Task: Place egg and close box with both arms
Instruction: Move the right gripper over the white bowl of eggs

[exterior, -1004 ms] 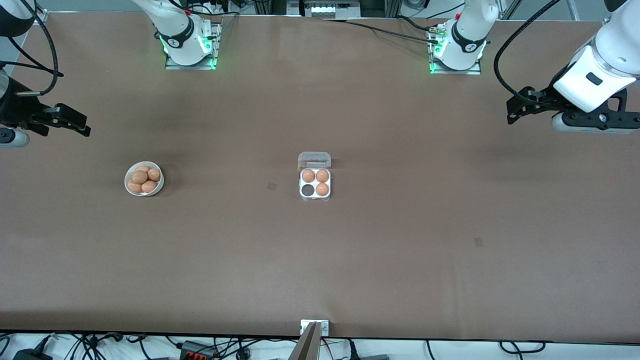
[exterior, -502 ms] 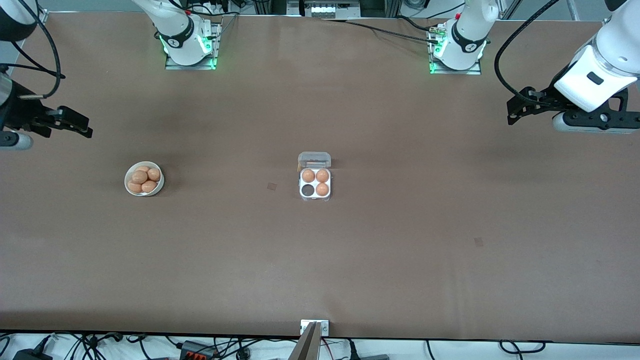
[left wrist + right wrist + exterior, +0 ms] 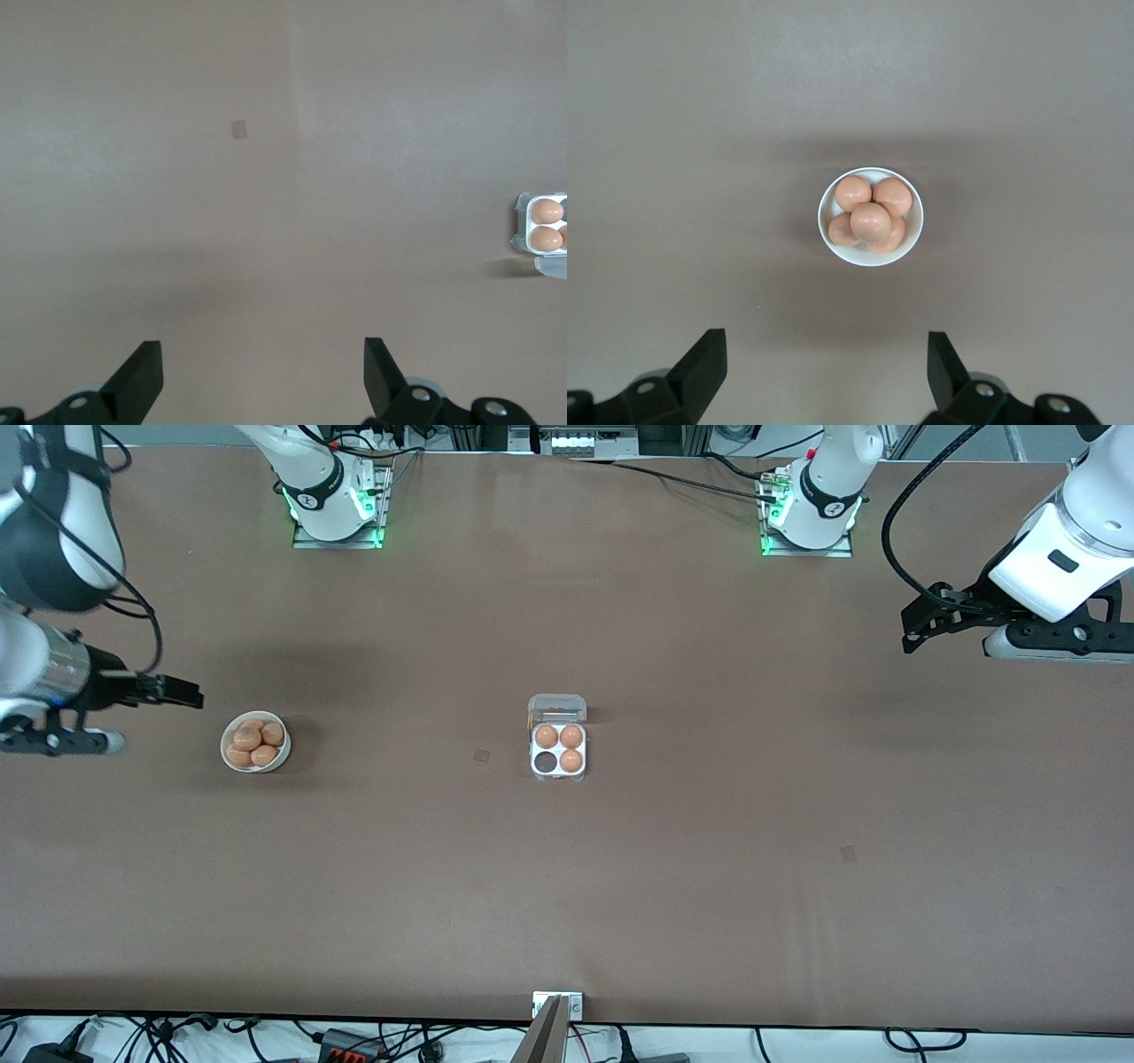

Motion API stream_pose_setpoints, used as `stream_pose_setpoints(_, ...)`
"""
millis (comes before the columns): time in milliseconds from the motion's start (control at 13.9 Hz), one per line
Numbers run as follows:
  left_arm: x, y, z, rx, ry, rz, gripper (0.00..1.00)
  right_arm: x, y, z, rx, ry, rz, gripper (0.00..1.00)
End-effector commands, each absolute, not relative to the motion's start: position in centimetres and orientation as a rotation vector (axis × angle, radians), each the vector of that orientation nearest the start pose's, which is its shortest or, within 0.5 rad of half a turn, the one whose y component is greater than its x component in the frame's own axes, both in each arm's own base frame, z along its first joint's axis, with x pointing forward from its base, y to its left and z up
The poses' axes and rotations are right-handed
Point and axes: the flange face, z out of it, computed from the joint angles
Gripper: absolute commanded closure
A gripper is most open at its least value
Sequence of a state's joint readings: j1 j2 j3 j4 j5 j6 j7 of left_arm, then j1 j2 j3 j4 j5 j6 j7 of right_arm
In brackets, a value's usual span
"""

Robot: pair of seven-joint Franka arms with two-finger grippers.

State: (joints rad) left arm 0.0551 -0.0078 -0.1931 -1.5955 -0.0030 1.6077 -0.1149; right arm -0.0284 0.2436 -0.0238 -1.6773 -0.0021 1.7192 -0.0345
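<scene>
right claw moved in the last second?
Yes. In the front view the right claw has come closer to the white bowl of eggs and lower in the view, its fingers open. The bowl stayed put.

I am working in what looks like a robotics lab: two white arms (image 3: 833, 487) are bolted on metal plates with green lights onto a wide brown table (image 3: 567, 886), and many cables (image 3: 354, 1041) and power units lie along its edges.

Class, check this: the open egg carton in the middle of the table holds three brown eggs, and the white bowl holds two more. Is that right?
Not quite. The egg carton does hold three eggs, but the white bowl holds five, not two, as the right wrist view shows.
</scene>
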Motion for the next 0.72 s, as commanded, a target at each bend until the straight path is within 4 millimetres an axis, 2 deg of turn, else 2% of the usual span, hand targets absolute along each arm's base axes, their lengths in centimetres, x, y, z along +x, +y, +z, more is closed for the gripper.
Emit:
stream_pose_setpoints(0,55.0,-7.6,62.8,-3.142,0.019,-0.055,0.00,62.3,-4.1,41.1,-3.132,0.066,0.319,0.00)
stream_pose_setpoints(143,55.1,-7.6,62.8,-3.143,0.019,-0.058,0.00,63.0,-4.8,38.0,-3.129,0.062,0.341,0.00)
stream_pose_setpoints(287,55.1,-7.5,62.8,-3.138,0.017,-0.059,0.00,62.9,-5.0,34.6,-3.114,0.061,0.436,0.00)
stream_pose_setpoints(430,55.1,-7.5,62.9,-3.136,0.017,-0.061,0.00,62.6,-6.2,30.5,-3.086,0.088,0.540,0.00)
stream_pose_setpoints(574,55.1,-7.4,62.9,-3.135,0.017,-0.062,0.00,62.5,-5.6,28.0,-3.078,0.072,0.600,0.00)
stream_pose_setpoints(646,55.1,-7.5,62.9,-3.135,0.020,-0.062,0.00,62.5,-5.3,27.4,-3.076,0.061,0.615,0.00)
